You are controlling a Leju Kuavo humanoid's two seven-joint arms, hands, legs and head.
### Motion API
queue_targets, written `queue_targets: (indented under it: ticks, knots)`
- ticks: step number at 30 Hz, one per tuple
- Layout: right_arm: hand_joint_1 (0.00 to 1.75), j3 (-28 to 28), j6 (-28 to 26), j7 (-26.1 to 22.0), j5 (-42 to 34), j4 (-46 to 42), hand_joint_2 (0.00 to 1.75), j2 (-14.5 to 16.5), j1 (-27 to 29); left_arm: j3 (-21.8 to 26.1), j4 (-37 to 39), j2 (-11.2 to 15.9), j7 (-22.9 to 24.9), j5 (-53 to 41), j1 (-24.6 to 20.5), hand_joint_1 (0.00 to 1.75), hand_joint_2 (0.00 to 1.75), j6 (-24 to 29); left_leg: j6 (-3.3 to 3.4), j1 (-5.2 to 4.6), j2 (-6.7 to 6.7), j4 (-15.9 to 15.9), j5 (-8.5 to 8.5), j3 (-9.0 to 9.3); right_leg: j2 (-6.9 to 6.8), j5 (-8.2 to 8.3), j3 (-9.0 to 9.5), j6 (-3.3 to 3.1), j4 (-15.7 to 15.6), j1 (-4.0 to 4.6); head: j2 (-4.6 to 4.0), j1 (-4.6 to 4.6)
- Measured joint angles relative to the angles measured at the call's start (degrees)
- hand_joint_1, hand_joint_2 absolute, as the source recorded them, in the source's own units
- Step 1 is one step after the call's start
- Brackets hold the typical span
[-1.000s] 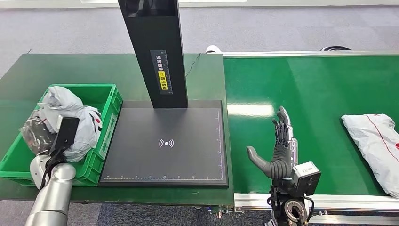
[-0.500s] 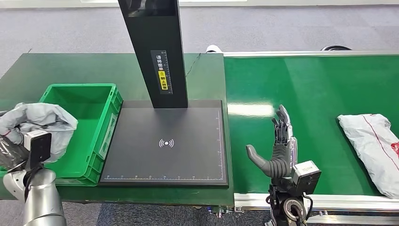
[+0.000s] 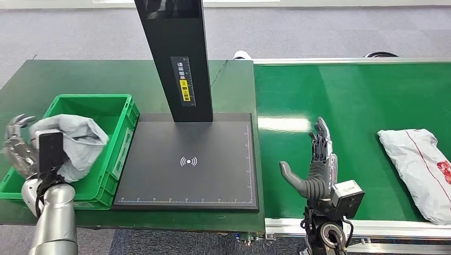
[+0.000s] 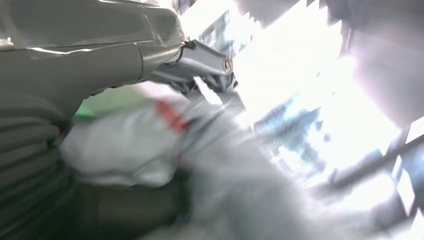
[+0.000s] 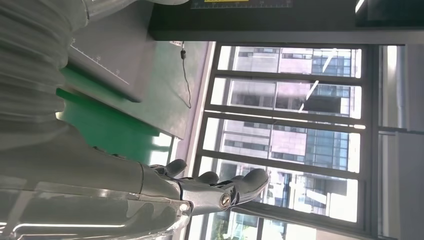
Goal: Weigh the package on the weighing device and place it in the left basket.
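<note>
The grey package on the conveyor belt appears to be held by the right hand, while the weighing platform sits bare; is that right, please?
Not quite. In the head view the right hand is open and holds nothing; the grey package lies apart from it on the conveyor belt. The weighing platform is indeed bare.

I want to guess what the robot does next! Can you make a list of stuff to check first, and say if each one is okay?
1. Grey package over the green basket: ok, it sits above the basket's left part.
2. Left hand has let go: cannot tell, fingers look spread beside the package, and the wrist view is blurred.
3. Weighing device free: ok, nothing on its plate.
4. Right hand ready: ok, open over the conveyor belt.
5. Next package waiting: ok, lying on the belt, apart from the right hand.
</note>
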Motion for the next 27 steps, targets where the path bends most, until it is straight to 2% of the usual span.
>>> queue_targets:
  ticks: [7, 14, 16, 21, 27]
  knots:
    - [0.0, -0.1, 0.8, 0.5, 0.3, 0.0, 1.75, 0.0, -0.5, -4.5, 4.0, 1.5, 2.9, -0.8, -0.6, 0.0, 1.75, -4.7, 0.0, 0.0, 0.02, 0.0, 0.0, -0.01, 0.03, 0.0, -0.02, 0.0, 0.0, 0.0, 0.0, -0.01]
    - [0.0, -0.2, 1.1, 0.8, 0.4, 0.0, 1.75, 0.0, -0.6, -6.0, 5.3, 2.3, 2.9, -1.5, -0.8, 0.0, 1.75, -3.8, 0.0, 0.0, 0.01, 0.0, 0.0, 0.0, 0.04, 0.0, -0.01, 0.0, 0.0, 0.0, 0.0, -0.01]
    - [0.0, -0.2, 1.1, 0.8, 0.4, 0.0, 1.75, 0.0, -0.6, -6.2, 5.3, 2.4, 1.9, -0.4, -0.7, 0.0, 1.75, -3.0, 0.0, 0.0, 0.02, 0.0, 0.0, 0.0, 0.04, 0.0, 0.0, 0.0, 0.0, 0.0, 0.0, 0.0]
    - [0.0, -0.2, 1.1, 0.9, 0.4, 0.0, 1.75, 0.0, -0.6, -6.2, 3.9, 2.2, -4.1, 5.2, 0.0, 0.0, 1.75, 0.2, 0.0, 0.0, 0.02, 0.0, 0.0, -0.01, 0.04, 0.0, -0.01, 0.0, 0.0, 0.0, 0.0, -0.01]
    - [0.0, -0.2, 1.1, 0.9, 0.4, 0.0, 1.75, 0.0, -0.6, -6.2, 2.6, 2.0, -5.2, 6.0, 0.5, 0.0, 1.75, 0.7, 0.0, 0.0, 0.01, 0.0, 0.0, -0.01, 0.03, 0.0, -0.01, 0.0, 0.0, 0.0, 0.0, -0.01]
